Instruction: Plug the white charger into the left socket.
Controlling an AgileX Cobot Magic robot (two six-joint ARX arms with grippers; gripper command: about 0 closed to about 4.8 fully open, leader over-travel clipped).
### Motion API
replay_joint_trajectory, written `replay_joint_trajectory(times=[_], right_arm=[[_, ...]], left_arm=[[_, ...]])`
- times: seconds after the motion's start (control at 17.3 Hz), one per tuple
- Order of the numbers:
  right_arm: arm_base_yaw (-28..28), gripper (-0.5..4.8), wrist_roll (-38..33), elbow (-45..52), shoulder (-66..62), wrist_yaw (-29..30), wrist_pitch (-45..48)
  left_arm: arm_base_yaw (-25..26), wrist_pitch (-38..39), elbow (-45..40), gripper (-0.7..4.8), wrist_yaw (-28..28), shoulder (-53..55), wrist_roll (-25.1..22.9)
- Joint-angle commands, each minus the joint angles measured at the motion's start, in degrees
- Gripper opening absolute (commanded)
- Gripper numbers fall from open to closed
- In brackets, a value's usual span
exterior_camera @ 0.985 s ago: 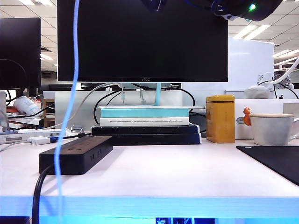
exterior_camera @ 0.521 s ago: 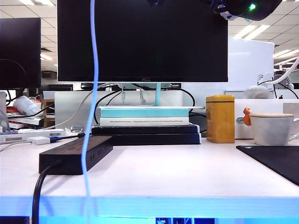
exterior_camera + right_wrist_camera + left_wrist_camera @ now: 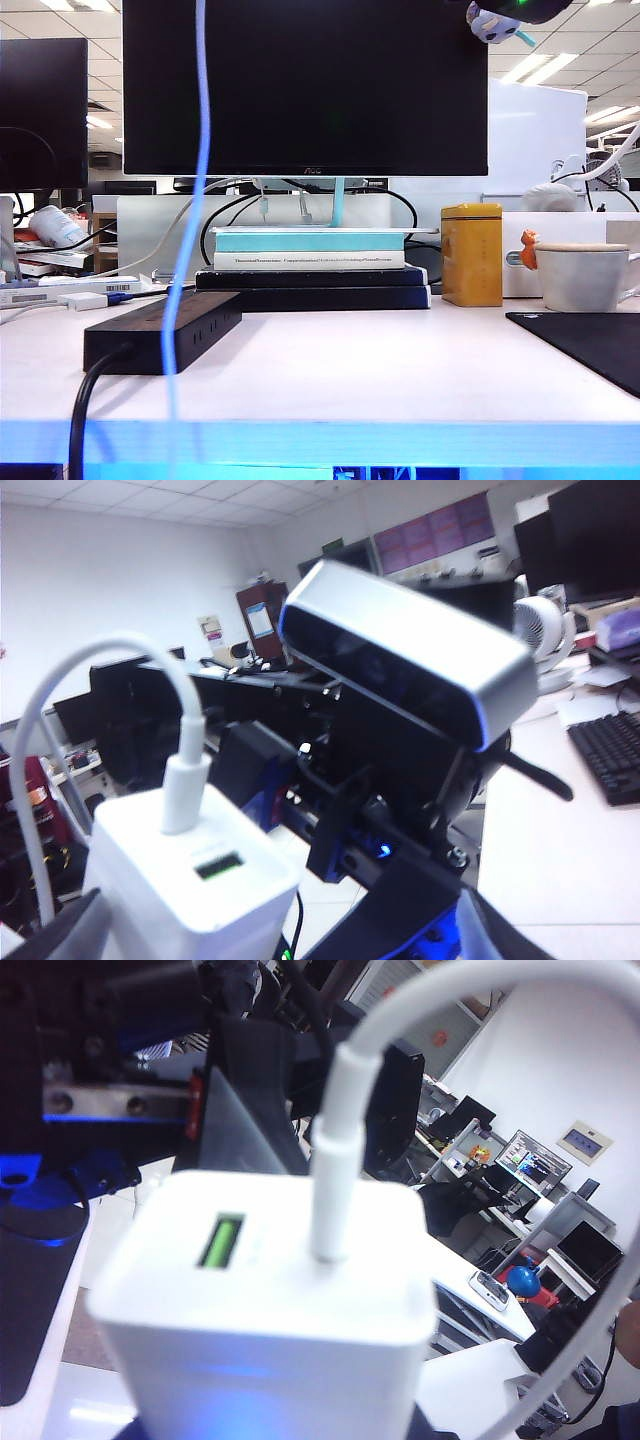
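The white charger [image 3: 270, 1300] fills the left wrist view, a green port and its white cable [image 3: 335, 1160] on the end facing the camera. My left gripper [image 3: 282, 1432] is shut on it, dark fingers showing at its lower corners. In the right wrist view the same charger [image 3: 185, 890] sits close by one finger of my right gripper [image 3: 290, 945], whose jaws stand wide open. In the exterior view both grippers are above the top edge. The cable [image 3: 200, 150] hangs down past the black power strip [image 3: 160, 330]. The left socket on its top face cannot be made out from this low angle.
A large monitor [image 3: 305, 90] stands on stacked books [image 3: 310, 265] behind the strip. A yellow tin [image 3: 471, 253], a white mug [image 3: 582, 275] and a black mat [image 3: 590, 345] are at the right. A small white piece with a blue plug [image 3: 90, 299] lies at the far left.
The hanging cable has swung to the right, now crossing the power strip's right part. The arm part at the top right has risen almost out of the exterior view.
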State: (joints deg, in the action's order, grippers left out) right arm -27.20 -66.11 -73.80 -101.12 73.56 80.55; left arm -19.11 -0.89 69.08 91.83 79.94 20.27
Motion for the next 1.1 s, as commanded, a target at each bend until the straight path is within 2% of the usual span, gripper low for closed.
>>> replay_joint_trajectory(times=[0.06,0.17,0.35,0.81,0.98,1.1], right_arm=[[-1.4,4.79,-0.3,-0.2,0.3,1.2,0.5],[-2.8,4.74,-0.3,-0.3,0.3,1.4,0.5],[-4.6,4.29,-0.3,-0.8,0.3,1.6,0.5],[-4.1,4.27,-0.3,-3.5,0.3,1.6,-0.9],[-4.1,3.66,-0.3,-3.5,0.3,1.6,-2.3],[-4.1,3.62,-0.3,-3.5,0.3,1.6,-2.8]], left_arm=[[-0.4,-6.6,0.3,0.48,0.6,-0.3,5.1],[-0.4,-10.4,0.3,0.48,0.5,-0.3,8.2],[-0.5,-11.9,0.3,0.48,0.5,-0.3,10.3],[-0.5,-12.0,0.3,0.48,0.5,-0.3,10.6],[-0.5,-12.0,0.3,0.48,0.5,-0.3,10.6],[-0.5,-12.0,0.3,0.48,0.5,-0.3,10.6]])
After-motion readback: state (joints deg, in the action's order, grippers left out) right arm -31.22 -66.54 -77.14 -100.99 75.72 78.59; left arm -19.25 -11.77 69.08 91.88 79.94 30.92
